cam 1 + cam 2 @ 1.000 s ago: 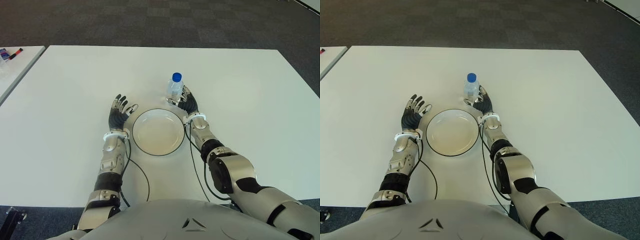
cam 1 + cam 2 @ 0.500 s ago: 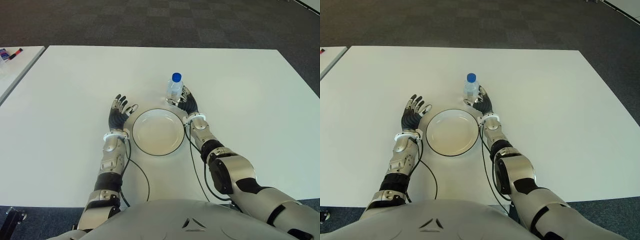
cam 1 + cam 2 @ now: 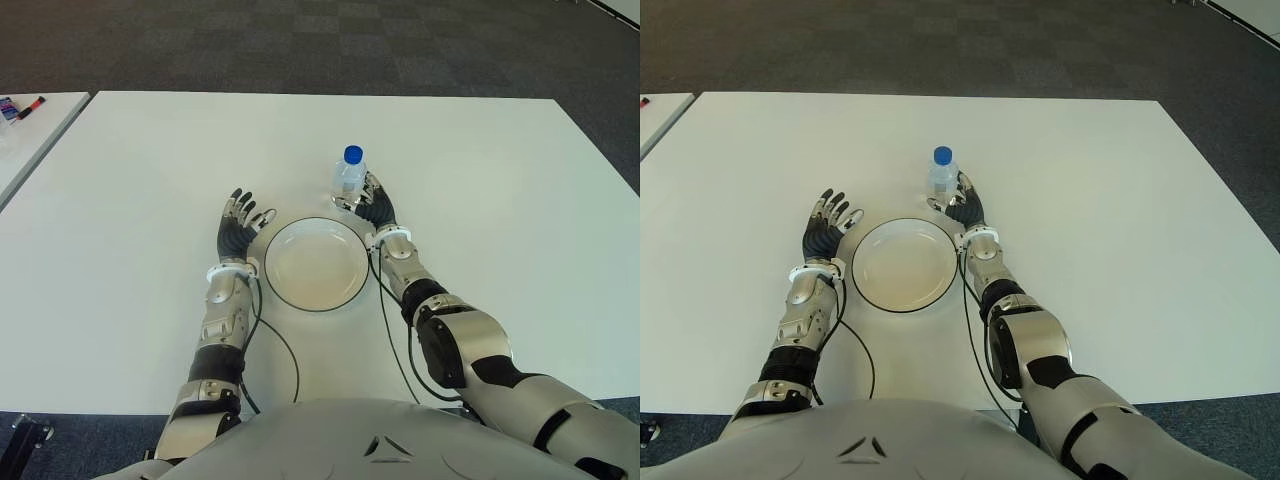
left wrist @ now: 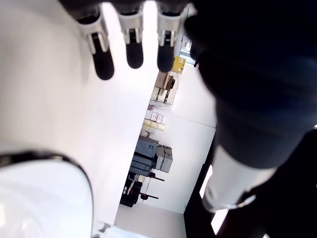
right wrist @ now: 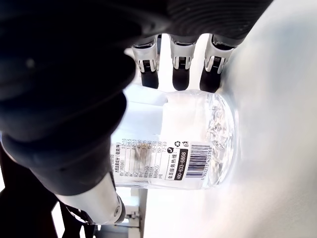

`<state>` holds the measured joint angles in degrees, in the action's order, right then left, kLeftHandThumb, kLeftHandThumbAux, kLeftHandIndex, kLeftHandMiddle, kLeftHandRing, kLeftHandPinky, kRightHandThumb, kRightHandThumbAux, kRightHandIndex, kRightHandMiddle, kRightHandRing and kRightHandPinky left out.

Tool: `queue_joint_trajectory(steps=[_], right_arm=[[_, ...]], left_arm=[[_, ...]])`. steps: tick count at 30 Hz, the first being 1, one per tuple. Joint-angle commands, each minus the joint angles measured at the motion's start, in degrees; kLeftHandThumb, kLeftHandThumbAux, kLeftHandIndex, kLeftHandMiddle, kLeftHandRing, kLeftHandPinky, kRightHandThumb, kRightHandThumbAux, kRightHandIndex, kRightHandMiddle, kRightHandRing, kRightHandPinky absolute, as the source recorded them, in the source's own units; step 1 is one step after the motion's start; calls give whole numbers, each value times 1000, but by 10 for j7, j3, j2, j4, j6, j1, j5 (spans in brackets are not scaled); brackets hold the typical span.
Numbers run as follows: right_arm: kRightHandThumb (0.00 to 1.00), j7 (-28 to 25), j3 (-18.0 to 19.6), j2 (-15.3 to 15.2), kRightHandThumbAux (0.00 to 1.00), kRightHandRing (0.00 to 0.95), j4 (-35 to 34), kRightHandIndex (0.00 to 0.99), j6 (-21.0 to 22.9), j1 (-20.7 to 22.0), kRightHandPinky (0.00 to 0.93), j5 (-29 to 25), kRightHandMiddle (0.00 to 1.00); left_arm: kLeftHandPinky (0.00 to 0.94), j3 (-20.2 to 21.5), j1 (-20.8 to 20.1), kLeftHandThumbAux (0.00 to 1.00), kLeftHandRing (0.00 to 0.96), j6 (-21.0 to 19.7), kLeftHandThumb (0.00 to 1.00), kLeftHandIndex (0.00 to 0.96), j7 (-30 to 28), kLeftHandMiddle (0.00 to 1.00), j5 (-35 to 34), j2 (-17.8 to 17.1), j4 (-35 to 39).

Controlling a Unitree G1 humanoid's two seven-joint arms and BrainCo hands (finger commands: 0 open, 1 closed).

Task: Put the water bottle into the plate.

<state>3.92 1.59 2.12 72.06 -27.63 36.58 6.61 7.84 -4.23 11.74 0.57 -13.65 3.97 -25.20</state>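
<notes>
Nothing has moved since a moment ago. On the big white counter [image 3: 500, 180], the plate [image 3: 316, 263] sits between both hands. At its 9 o'clock, the left hand [image 3: 236, 228] waits with fingers spread, holding nothing. At 1 o'clock, the right hand [image 3: 375, 208] cups its fingers [image 5: 181, 74] around the standing water bottle [image 3: 348, 180], probably getting ready to lift it.
</notes>
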Motion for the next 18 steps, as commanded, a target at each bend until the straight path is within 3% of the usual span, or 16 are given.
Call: queue_joint_trajectory(steps=[1, 9, 18], right_arm=[[0, -4, 0, 6, 878, 50, 10, 42, 14, 2, 112, 0, 38], [0, -1, -2, 6, 872, 49, 12, 43, 18, 6, 118, 2, 37], [0, 18, -11, 2, 838, 56, 30, 55, 65, 43, 124, 17, 45]], left_arm=[[132, -2, 4, 894, 108, -13, 0, 98, -3, 125, -2, 21, -11], [128, -2, 4, 893, 106, -13, 0, 98, -3, 123, -2, 21, -11], [134, 0, 6, 892, 107, -11, 0, 101, -5, 126, -6, 22, -12]])
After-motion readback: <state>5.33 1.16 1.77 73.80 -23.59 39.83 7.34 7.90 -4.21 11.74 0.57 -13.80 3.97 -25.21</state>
